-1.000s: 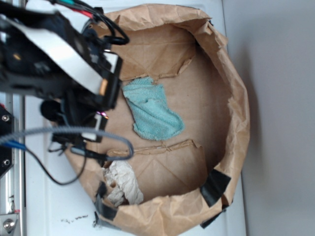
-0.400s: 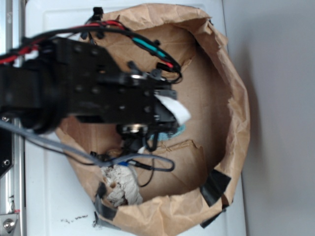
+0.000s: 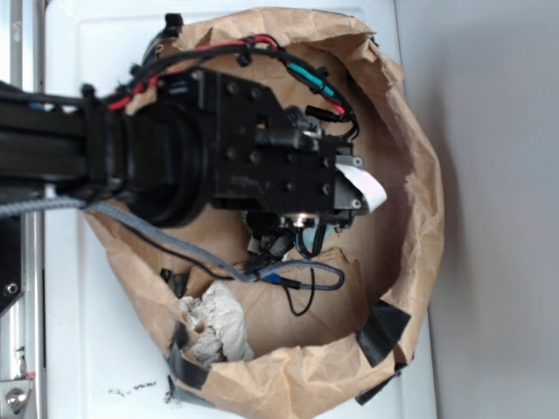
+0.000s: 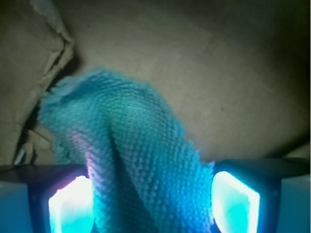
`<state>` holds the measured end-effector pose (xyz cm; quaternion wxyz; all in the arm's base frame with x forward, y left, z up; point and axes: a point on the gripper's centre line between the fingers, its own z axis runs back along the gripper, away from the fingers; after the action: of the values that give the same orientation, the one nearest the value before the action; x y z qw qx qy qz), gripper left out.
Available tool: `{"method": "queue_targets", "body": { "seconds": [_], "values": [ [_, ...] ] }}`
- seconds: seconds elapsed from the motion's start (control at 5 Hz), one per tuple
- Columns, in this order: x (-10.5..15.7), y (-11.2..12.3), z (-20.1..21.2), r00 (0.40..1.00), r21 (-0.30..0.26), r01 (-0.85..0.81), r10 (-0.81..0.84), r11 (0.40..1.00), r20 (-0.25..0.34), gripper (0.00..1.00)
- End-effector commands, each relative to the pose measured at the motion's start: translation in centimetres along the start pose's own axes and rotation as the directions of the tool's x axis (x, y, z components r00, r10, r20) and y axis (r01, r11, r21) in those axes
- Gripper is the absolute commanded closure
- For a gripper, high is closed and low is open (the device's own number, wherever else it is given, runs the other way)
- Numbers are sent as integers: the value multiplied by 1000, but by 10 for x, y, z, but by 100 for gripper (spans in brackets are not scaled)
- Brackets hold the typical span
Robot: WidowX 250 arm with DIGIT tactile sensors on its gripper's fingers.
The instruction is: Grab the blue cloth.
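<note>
I see the gripper point(image 4: 153, 204) with jaws apart, the blue cloth point(image 4: 131, 160) lying between its fingers point(image 4: 70, 204).

The small teal terry cloth point(image 4: 131, 160) lies on the floor of the crumpled brown paper bag point(image 3: 419, 209), between the black gripper's point(image 4: 153, 201) two fingers, well apart from the wrinkled off-white rag point(image 3: 214, 327) at the bag's edge.

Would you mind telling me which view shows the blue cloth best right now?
The wrist view: the blue cloth fills the lower middle and left of the frame, lying between the open gripper's two fingers. In the exterior view the arm hides nearly all of it; only a teal sliver shows beneath the gripper.
</note>
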<state>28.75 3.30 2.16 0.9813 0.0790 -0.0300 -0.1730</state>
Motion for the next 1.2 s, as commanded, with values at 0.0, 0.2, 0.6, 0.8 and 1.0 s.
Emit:
{"method": "queue_targets", "body": {
  "seconds": [0.0, 0.2, 0.6, 0.8, 1.0],
  "values": [
    [20, 1, 3, 998, 30, 12, -14, 999, 67, 100],
    [21, -2, 6, 996, 24, -8, 6, 1000, 85, 100],
    [-7, 16, 77, 978, -23, -100, 102, 995, 184, 100],
    [-28, 24, 105, 967, -70, -174, 184, 982, 178, 100],
    [-44, 31, 125, 944, -87, -279, 290, 956, 157, 100]
  ]
}}
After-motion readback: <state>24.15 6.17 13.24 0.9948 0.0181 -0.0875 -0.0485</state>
